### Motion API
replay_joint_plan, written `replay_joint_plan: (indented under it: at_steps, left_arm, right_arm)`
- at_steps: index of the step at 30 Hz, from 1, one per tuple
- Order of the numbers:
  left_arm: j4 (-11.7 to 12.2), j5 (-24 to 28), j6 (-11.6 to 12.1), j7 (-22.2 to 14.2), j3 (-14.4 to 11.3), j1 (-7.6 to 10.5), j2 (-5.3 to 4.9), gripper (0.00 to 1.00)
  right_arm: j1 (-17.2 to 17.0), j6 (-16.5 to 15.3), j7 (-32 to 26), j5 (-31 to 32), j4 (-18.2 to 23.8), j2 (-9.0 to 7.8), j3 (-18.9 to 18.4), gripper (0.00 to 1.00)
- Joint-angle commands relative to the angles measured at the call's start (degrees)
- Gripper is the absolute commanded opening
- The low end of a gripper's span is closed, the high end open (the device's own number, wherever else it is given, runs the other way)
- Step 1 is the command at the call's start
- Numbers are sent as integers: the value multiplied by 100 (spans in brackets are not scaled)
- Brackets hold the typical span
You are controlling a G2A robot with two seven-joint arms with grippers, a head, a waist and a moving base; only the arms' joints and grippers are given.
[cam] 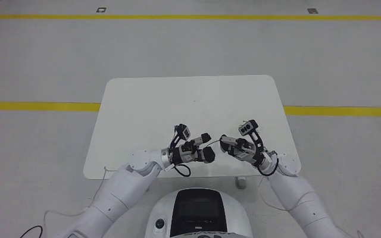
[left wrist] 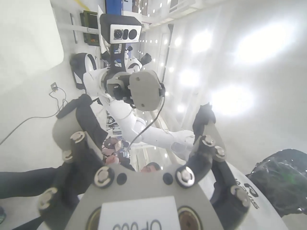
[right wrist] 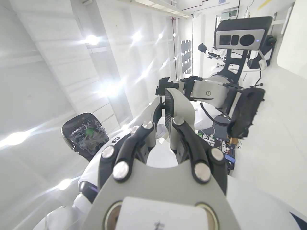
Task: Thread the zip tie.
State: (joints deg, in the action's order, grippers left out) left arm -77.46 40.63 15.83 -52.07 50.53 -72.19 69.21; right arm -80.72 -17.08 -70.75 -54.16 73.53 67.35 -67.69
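Observation:
Both grippers hover over the white table's (cam: 178,101) near edge, tips facing each other a short gap apart. My left gripper (cam: 208,147) is open, its black-padded fingers (left wrist: 80,111) spread wide with only the free end of a thin black strand between them. My right gripper (right wrist: 163,95) has its fingers pressed together. The strand, apparently the zip tie (left wrist: 153,123), runs from the right gripper (left wrist: 144,92) and curves downward. From above it shows as a faint dark line (cam: 212,144) between the two grippers. How the fingers grip it is hidden.
The grippers sit a little in from the table's front edge, with bare white tabletop beyond them. Grey floor with yellow lines (cam: 47,106) surrounds the table. A table caster (cam: 240,182) sits below the front edge near the right arm.

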Motion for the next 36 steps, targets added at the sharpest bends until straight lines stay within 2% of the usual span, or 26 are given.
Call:
replay_joint_plan:
  at_steps: [1,5,9,24,36]
  left_arm:
    - [6,7,23,22,-41,21,13,100]
    - [45,16,157,223,-129,65,57,100]
    - [119,56,230,256,-203,101,89,100]
    - [255,48,239,247,-344,194,136,100]
    - [326,101,281,227,-305,219,134,100]
  right_arm:
    - [13,8,8,2,-22,8,19,0]
    - [61,49,33,-12,-82,35,81,0]
    - [86,43,18,-78,-128,56,101,0]
    - [85,8,-60,-95,-163,83,44,0]
    - [120,122,102,310,-187,82,63,0]
